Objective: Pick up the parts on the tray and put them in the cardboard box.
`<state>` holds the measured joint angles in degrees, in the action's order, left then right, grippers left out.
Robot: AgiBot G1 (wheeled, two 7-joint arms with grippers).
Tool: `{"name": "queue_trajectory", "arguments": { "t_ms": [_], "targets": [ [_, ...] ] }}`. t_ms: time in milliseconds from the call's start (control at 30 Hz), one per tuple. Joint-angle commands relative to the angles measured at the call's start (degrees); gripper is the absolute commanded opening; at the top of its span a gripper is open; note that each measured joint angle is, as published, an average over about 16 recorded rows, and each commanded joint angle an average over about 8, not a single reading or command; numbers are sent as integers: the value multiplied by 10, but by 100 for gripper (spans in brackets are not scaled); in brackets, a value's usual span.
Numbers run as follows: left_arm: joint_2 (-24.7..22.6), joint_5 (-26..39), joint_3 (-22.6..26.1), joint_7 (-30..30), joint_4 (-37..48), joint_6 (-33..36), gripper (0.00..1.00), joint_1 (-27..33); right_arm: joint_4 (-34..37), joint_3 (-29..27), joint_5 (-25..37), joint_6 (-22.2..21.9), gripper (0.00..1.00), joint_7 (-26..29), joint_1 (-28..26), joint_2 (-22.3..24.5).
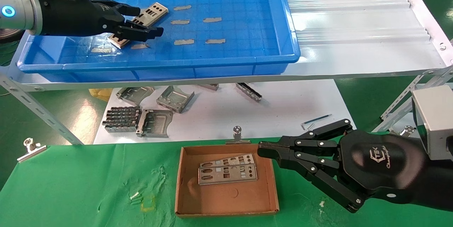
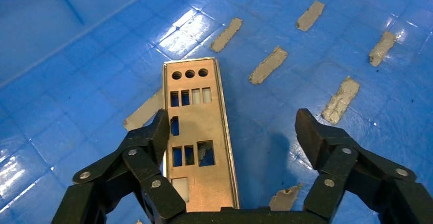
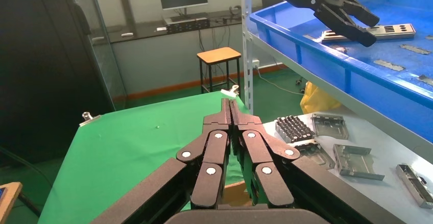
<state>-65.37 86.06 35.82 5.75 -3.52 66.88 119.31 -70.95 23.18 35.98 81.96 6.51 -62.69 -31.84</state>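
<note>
Green cloth (image 1: pixel 88 184) covers the bench, with a blue tray (image 1: pixel 226 59) on a raised white shelf behind it and grey brackets (image 1: pixel 141 121) on white sheet below the tray. In the head view, the cardboard box (image 1: pixel 226 205) sits on the cloth in front of the tray, two parts (image 1: pixel 228 174) already laid inside; one part (image 1: pixel 141 22) is left at the tray's left end, under the left gripper (image 1: pixel 141 25). The right gripper (image 1: pixel 263 149) is parked just beside the box's right wall, jaws clenched on nothing. In the left wrist view, the left gripper (image 2: pixel 232 127) is released, jaws spread and hanging over the part (image 2: pixel 200 137); one fingertip (image 2: pixel 158 127) overlaps the plate's long edge, the other stands well clear. Judgement: the span should be centred across the plate's width before closing, since the thin plate lies flat on the tray floor and could slide away. In the right wrist view, the right fingers (image 3: pixel 232 127) are pressed together and the left gripper (image 3: pixel 352 20) is seen far off over the tray.
</note>
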Motion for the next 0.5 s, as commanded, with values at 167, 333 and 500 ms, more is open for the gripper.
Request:
{"name": "queue_trajectory", "arguments": {
  "t_ms": [167, 333, 500],
  "targets": [
    [-2, 0, 0, -4, 11, -5, 0, 4, 0, 0, 0, 0, 100, 0, 0, 0],
    [-2, 2, 1, -5, 17, -8, 0, 7, 0, 0, 0, 0, 100, 0, 0, 0],
    [-3, 4, 2, -8, 21, -11, 0, 9, 0, 0, 0, 0, 100, 0, 0, 0]
  ]
}}
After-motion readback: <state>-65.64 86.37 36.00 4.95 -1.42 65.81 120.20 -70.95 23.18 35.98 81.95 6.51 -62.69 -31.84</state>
